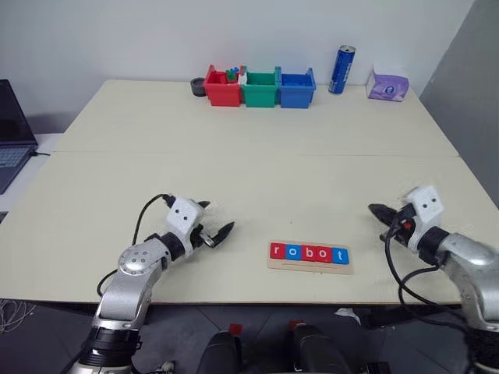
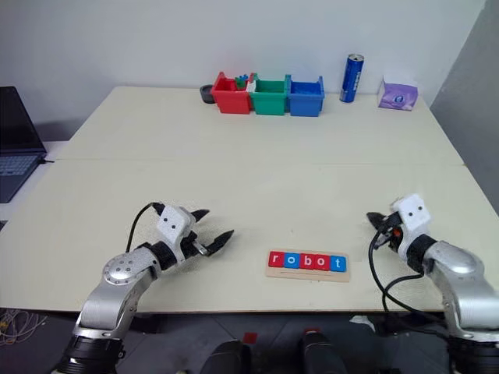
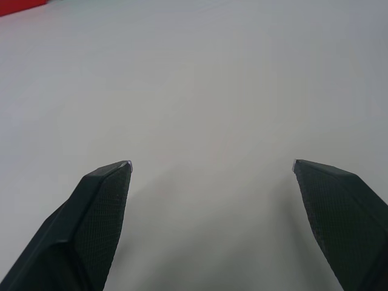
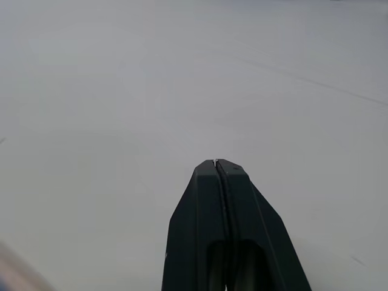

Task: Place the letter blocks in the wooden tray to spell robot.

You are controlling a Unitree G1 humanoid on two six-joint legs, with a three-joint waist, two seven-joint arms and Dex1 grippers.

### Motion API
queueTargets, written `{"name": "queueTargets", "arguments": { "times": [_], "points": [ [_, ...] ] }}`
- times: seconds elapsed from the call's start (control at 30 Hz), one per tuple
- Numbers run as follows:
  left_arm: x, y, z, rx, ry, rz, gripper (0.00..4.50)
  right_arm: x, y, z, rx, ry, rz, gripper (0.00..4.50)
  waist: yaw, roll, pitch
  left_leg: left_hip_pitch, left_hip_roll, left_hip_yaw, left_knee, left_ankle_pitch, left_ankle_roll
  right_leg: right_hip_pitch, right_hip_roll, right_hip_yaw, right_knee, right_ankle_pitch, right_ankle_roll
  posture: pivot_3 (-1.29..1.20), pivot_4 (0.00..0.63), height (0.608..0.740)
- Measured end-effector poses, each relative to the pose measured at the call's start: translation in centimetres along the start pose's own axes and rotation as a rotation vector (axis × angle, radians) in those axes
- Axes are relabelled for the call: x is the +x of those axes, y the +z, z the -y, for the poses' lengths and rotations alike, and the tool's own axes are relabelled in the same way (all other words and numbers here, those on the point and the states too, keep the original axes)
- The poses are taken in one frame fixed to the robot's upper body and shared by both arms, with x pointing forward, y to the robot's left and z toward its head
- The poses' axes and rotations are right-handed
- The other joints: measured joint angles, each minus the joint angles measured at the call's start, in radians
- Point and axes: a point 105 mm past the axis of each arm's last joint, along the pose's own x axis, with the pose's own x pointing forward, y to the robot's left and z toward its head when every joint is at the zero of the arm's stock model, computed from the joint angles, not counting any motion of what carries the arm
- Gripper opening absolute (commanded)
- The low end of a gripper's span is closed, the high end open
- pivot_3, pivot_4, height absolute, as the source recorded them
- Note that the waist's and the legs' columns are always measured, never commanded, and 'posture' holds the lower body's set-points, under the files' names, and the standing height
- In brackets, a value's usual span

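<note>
The tray (image 1: 310,257) lies low centre, long axis left to right, close to the table's (image 1: 257,156) near edge, with the blocks (image 1: 309,252) seated in it reading robot. Left gripper (image 1: 212,224), jaws wide, sits nearer on its left; right gripper (image 1: 379,210), jaws closed and empty, on its right. Bare table surrounds both.
</note>
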Motion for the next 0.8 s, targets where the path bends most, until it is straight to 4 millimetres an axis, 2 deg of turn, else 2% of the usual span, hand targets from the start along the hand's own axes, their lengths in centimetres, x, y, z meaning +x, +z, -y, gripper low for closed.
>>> {"name": "queueTargets", "arguments": {
  "times": [0.2,0.37,0.8],
  "points": [
    [0.4,0.1,0.0,-0.033,0.092,0.040,4.50,-0.6,-1.5,2.8,0.051,-0.311,0.122,0.04,0.002,0.000,0.000,0.000,-0.001,0.002,0.000,0.000,0.000,0.000,0.000,0.000,0.000,0.003,-0.003,0.00,0.150,0.740],
    [0.5,0.7,0.1,-0.038,0.151,0.095,4.50,-1.9,-3.9,5.0,0.099,-0.492,0.127,0.04,0.001,0.001,0.000,0.000,-0.001,0.003,0.000,0.000,0.000,0.000,0.000,0.001,0.000,0.003,-0.004,0.00,0.150,0.740],
    [0.0,0.6,-1.0,-0.055,0.232,0.106,4.50,-2.5,-5.3,5.8,0.093,-0.536,0.101,0.04,-0.001,0.003,-0.002,0.001,-0.001,0.004,0.000,0.000,0.000,0.000,0.000,0.001,0.000,0.003,-0.003,0.00,0.150,0.740]
  ]
}}
